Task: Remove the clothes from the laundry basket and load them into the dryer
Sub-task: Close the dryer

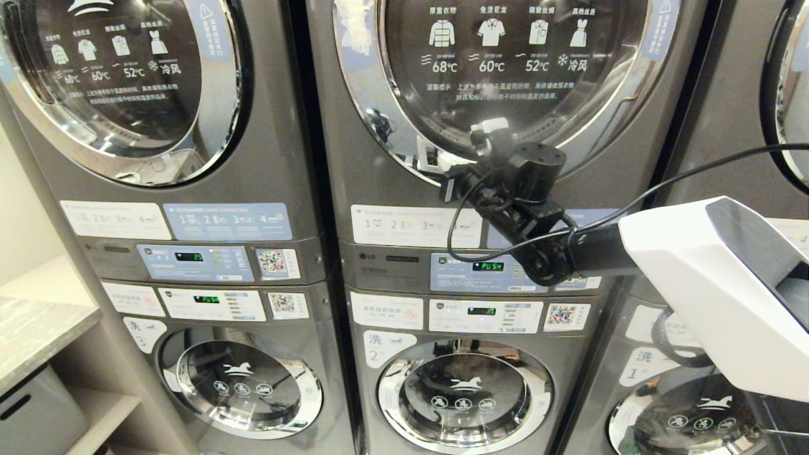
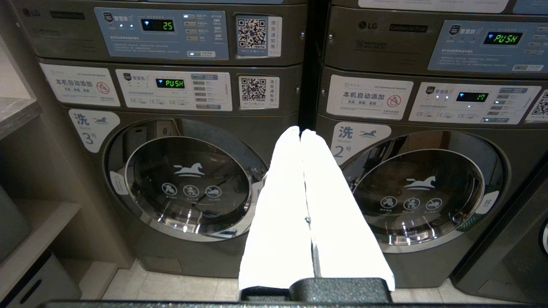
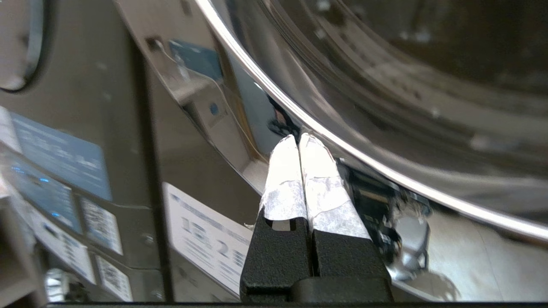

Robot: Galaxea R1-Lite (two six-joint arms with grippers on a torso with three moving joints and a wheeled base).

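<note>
The dryer (image 1: 404, 196) is the middle upper machine; its round chrome-rimmed glass door (image 1: 505, 63) is closed and its display (image 1: 488, 266) reads PUSH in green. My right gripper (image 1: 488, 126) is raised to the lower left of that door, shut and empty. In the right wrist view its taped fingertips (image 3: 299, 139) sit right at the chrome rim (image 3: 385, 171); contact is unclear. My left gripper (image 2: 299, 131) hangs parked low in front of the washers, shut with nothing in it. The clothes and the laundry basket are out of view.
A like dryer (image 1: 126, 76) stands to the left and another at the far right. Washers with horse logos (image 1: 464, 395) sit below. A stone counter (image 1: 38, 328) with a grey bin (image 1: 31, 411) under it is at the left. A black cable (image 1: 452, 234) loops off my right arm.
</note>
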